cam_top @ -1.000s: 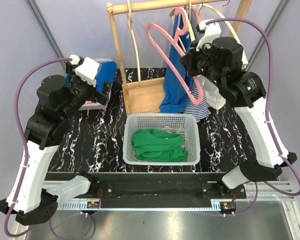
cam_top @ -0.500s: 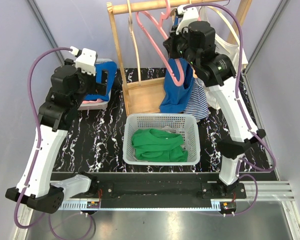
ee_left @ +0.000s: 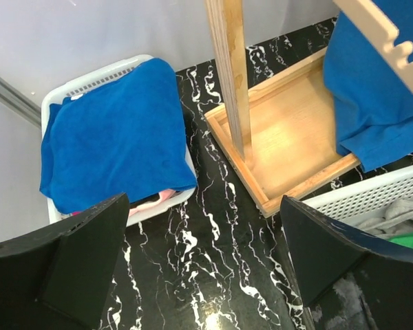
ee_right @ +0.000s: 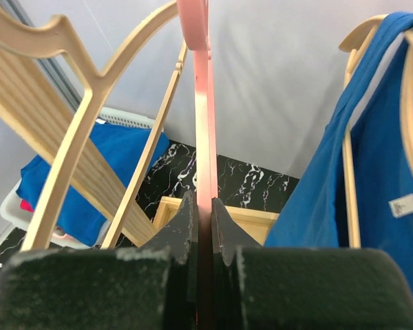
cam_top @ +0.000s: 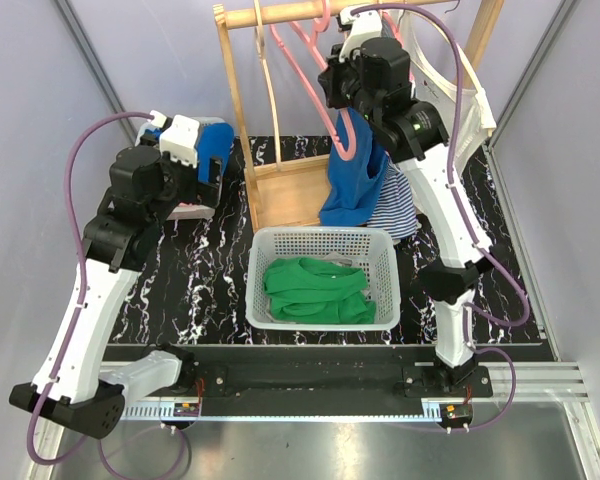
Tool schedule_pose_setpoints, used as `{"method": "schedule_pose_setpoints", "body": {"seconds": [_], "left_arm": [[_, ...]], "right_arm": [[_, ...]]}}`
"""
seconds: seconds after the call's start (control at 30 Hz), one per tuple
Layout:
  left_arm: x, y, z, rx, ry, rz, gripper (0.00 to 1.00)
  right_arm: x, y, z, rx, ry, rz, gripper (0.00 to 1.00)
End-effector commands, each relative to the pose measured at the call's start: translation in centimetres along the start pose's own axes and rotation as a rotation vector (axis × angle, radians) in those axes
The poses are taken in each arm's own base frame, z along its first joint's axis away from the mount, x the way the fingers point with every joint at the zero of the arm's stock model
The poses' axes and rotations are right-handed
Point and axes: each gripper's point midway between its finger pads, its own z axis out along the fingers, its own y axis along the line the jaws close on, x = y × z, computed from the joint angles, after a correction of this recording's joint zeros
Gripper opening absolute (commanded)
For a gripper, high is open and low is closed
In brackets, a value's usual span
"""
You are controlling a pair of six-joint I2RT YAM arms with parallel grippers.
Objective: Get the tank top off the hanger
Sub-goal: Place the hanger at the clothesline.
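right gripper is clamped on the pink hanger, jaws pinched on its thin bar, high up by the rail of the wooden rack. in the wrist view the hanger's long axis runs straight up and away from the gripper, edge-on to us. bare wooden hangers sit at the left of that view and the blue tank top at the right. the stretch of pink hanger we can see carries no cloth. in the top view its lower end shows plainly below the gripper, bare too.

the blue tank top hangs on the rack from a wooden hanger, just beside the right gripper and mostly below it, hem down near the basket. a green garment lies bunched in that basket. we can't tell if it's a tank top.

left gripper is wide open and holding nothing. it hovers over the worktop near the white bin with the blue towel, well apart from the hanging clothes.

our read: the right arm is the near one by far. the next move hinges on lining up the hook end above the gripper with the rail. the top hangs beside and below the gripper, so any reach for it goes down, not across.
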Motion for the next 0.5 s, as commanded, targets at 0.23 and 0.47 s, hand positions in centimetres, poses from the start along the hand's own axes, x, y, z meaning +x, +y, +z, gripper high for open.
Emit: {"method": "schedule_pose_setpoints", "body": {"seconds": [0.23,0.47], "left_arm": [[-2.2,-0.5,-1.9,0.041,-0.104,-0.019,0.99],[-2.0,-0.8,-2.0,0.054,-0.096,-0.032,0.99]], "right_arm": [[-2.3,-0.8,1.9,-0.021,-0.103,0.079,0.00],[-1.4,1.2,2.9,-0.132,-0.084,0.129,0.00]]}}
